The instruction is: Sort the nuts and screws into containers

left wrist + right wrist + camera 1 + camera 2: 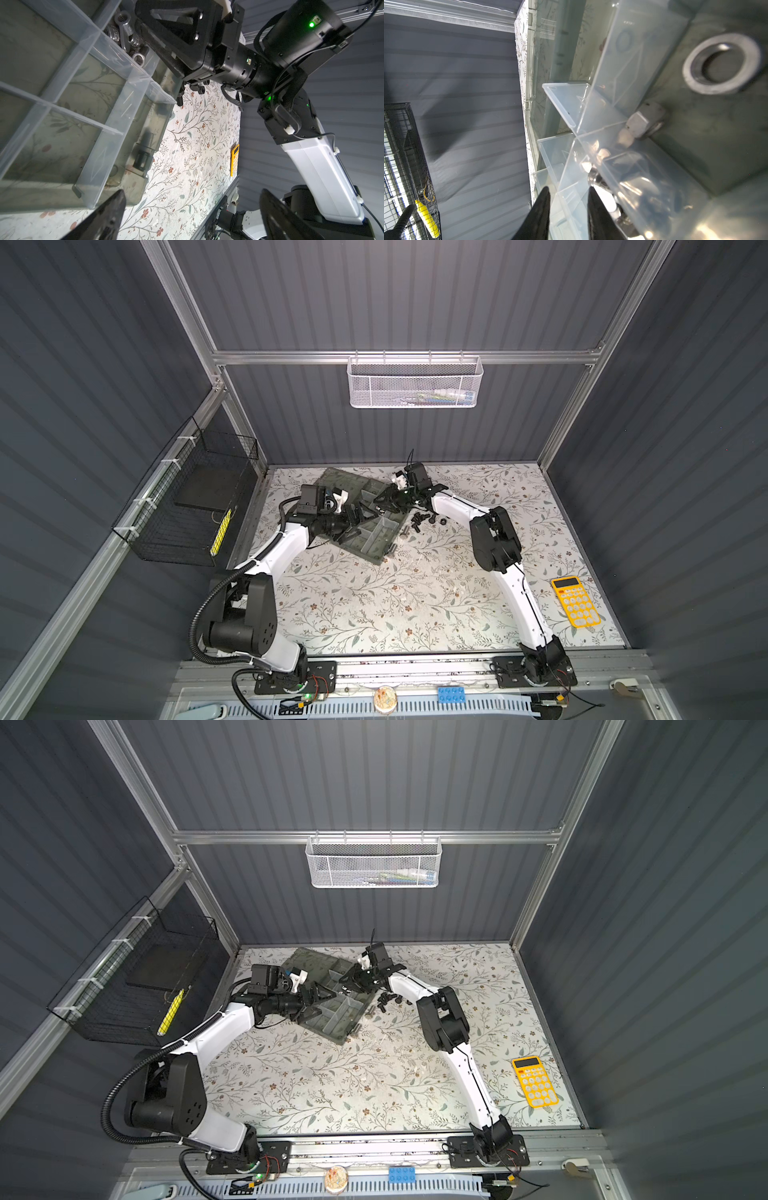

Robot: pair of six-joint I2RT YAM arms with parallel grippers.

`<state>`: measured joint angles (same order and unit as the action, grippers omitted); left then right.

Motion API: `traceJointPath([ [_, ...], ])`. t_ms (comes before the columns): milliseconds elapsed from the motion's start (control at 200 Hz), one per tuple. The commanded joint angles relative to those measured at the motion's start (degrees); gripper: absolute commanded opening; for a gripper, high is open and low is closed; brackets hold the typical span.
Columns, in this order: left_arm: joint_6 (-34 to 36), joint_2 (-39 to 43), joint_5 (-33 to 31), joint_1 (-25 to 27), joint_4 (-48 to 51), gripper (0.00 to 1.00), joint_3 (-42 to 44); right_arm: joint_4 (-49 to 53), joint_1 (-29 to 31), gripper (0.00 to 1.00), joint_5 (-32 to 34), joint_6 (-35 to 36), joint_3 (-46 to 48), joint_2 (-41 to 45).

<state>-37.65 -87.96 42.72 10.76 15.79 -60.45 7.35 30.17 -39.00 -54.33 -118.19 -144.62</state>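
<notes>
Slightly parted and empty over the containers (374, 533), the right gripper (569, 193) has the loose screws (419, 522) just behind it, outside the box (360, 556) toward its own arm, farther from the wide-open left gripper (192, 193).

— How many baskets?
— Two: one white mesh basket (413, 383) and one black wire basket (195, 506).
— Organizer boxes?
— One organizer box (372, 549).
— Calculators?
— One yellow calculator (575, 600).
— And arms?
— Two: the left arm (291, 539) and the right arm (513, 593).
— Loose hardware on the table?
— A bunch of black screws and nuts (424, 520), roughly six, though they're too small and crowded in both top views to be sure.
— Anything countable inside the box?
— In the right wrist view, one silver ring nut (720, 62) and one silver hex bolt (643, 122).
— Anything else?
— One blue brick (452, 695).
</notes>
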Motion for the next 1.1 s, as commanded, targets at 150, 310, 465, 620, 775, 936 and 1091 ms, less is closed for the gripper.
traceJointPath([
  [150,0.9,1.9,0.7,-0.4,1.7,1.0,0.0,1.5,-0.1,0.41,1.0,2.8,1.1,3.5],
  [310,0.8,2.5,0.2,-0.4,2.1,1.0,0.0,2.6,-0.5,0.44,1.5,4.8,2.7,6.5],
  [465,0.7,3.3,-0.2,-0.3,2.5,1.0,0.0,2.6,-0.8,0.49,2.5,6.3,6.0,10.3],
  [620,-0.8,4.6,0.2,-0.3,0.6,1.0,1.1,2.6,-1.1,0.58,3.1,7.6,9.8,14.7],
  [775,-1.8,5.6,-0.3,0.1,-0.6,1.0,2.4,2.8,-1.4,0.67,5.1,9.6,15.4,20.2],
  [936,-1.7,5.8,-1.6,2.0,-0.5,1.0,2.4,3.4,-2.0,0.77,8.1,12.5,23.1,26.8],
  [1091,-0.8,5.0,-5.1,6.5,0.3,1.0,1.1,5.5,-2.8,0.99,11.6,16.2,29.5,32.5],
])
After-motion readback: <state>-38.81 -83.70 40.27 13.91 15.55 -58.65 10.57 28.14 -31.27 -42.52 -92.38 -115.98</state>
